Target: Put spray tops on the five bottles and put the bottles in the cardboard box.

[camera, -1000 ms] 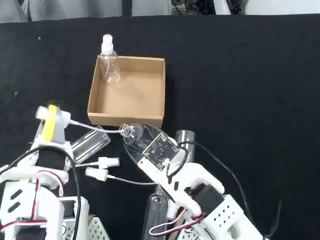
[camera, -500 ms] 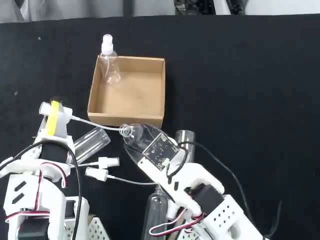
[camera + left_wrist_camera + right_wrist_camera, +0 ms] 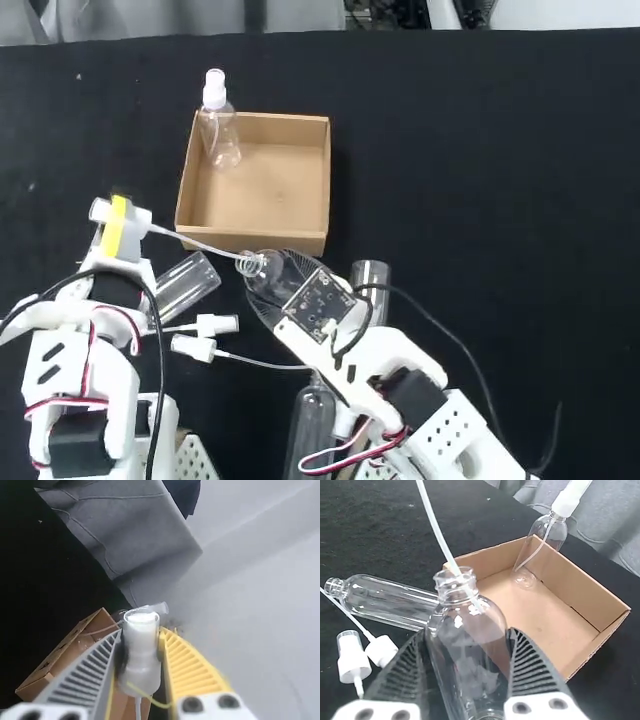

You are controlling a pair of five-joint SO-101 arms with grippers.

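Note:
My right gripper (image 3: 462, 677) is shut on a clear bottle (image 3: 465, 645), held tilted near the front of the cardboard box (image 3: 300, 140). My left gripper (image 3: 140, 655) is shut on a white spray top (image 3: 140, 645); its thin tube (image 3: 437, 540) runs across into the bottle's open neck (image 3: 252, 264). In the high view the left gripper (image 3: 118, 225) sits left of the box and the right gripper (image 3: 290, 290) just below it. One capped bottle (image 3: 217, 125) stands in the box's far left corner.
An open bottle (image 3: 180, 283) lies between the arms, with two loose spray tops (image 3: 205, 335) beside it. Another open bottle (image 3: 370, 272) lies right of my right gripper, and one more (image 3: 312, 420) lies by the right arm's base.
My left gripper has moved down and toward the box with the spray top. The tube's tip now sits in the bottle's neck. The right arm has stayed still.

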